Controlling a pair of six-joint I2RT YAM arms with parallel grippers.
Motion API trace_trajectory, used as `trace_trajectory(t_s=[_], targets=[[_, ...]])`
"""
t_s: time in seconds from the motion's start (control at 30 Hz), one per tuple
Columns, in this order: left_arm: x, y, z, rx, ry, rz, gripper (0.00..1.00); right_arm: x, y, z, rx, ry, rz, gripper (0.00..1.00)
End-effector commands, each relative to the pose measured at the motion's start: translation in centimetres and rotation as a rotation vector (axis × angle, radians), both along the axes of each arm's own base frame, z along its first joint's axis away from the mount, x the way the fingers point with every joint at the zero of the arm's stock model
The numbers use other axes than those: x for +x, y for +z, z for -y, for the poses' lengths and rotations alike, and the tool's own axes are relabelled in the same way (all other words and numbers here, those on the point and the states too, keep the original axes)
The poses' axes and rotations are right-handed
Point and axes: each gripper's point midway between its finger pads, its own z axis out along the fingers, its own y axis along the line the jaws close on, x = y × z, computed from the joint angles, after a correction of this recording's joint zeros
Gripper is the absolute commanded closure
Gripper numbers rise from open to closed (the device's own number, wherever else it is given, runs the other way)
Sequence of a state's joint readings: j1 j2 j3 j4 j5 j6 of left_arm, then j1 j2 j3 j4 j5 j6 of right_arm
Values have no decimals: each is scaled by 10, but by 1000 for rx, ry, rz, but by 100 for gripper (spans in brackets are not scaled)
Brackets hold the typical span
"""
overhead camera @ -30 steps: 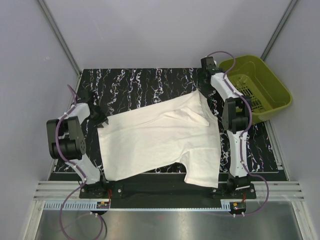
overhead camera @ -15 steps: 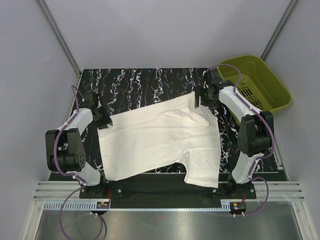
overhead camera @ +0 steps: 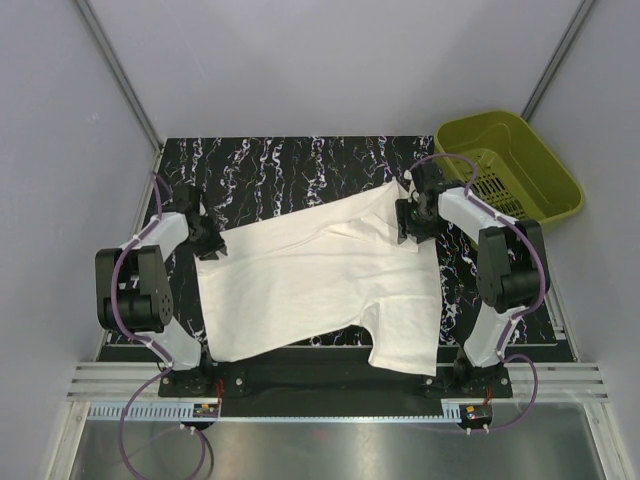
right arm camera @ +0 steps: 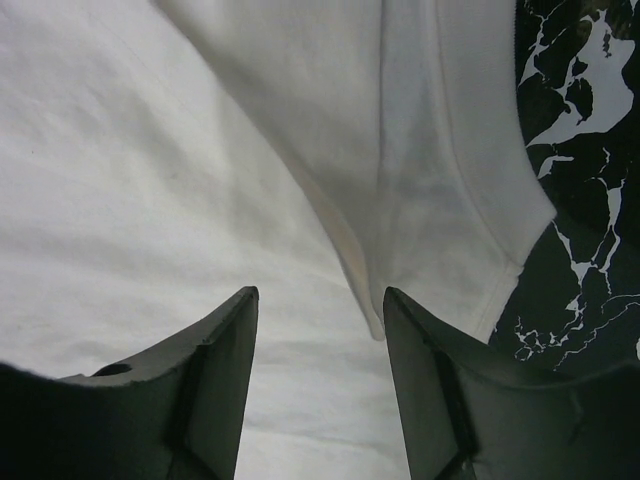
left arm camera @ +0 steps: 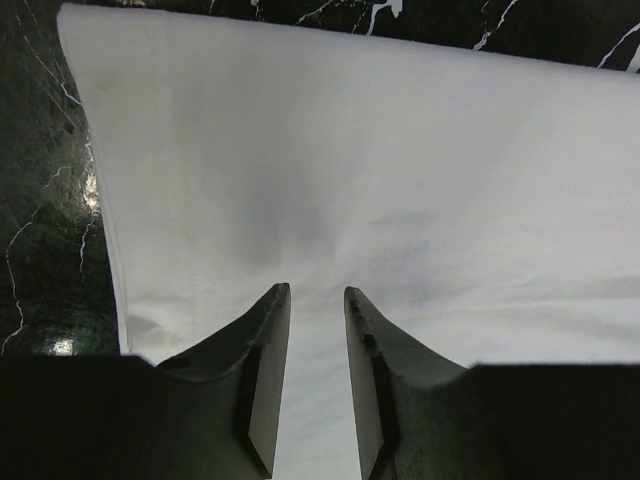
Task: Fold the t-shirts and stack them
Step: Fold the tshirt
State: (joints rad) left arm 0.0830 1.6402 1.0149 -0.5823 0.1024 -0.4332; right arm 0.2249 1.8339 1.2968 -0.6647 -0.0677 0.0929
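Beneath both my pincers lies the t-shirt (overhead camera: pixel 320 285), plain off-white side up, spread askew over the dark marbled bench (overhead camera: pixel 270 170). My left arm doubles back and reaches low to the cloth's left edge. My left pincer (left arm camera: pixel 315 292) points across the cloth, fingers a narrow slit apart with nothing between them. My right arm bends inward, and my right pincer (right arm camera: pixel 320 294) hangs spread wide above a folded sleeve whose hem ends just right of it. Whether any fingertip touches cloth I cannot tell. Bare bench shows left of my left pincer and right of my right one. A green basket (overhead camera: pixel 545 170) sits farther right.
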Motion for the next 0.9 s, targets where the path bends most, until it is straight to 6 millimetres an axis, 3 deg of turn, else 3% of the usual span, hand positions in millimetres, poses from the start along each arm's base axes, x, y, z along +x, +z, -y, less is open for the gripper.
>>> trace_trajectory(t_s=[0.0,0.2,0.33,0.37,0.53,0.87], targets=[[11,7,-2,5,-23,29,67,10,-1,0,-3,26,35,40],[8,-6,-4,-6,-11,4,69,9,-11,13,-74,16,13,43],[7,-17,-10,-16,7,-29,71,8,-11,13,-74,16,14,69],[8,-17,-10,-19,11,-31,72,6,-9,13,-75,11,10,79],[4,-26,-16,-13,38,-57,75,3,17,14,-55,-13,53,96],[-2,-38,-24,3,62,-110,78,-34,23,17,-44,-36,-9,99]])
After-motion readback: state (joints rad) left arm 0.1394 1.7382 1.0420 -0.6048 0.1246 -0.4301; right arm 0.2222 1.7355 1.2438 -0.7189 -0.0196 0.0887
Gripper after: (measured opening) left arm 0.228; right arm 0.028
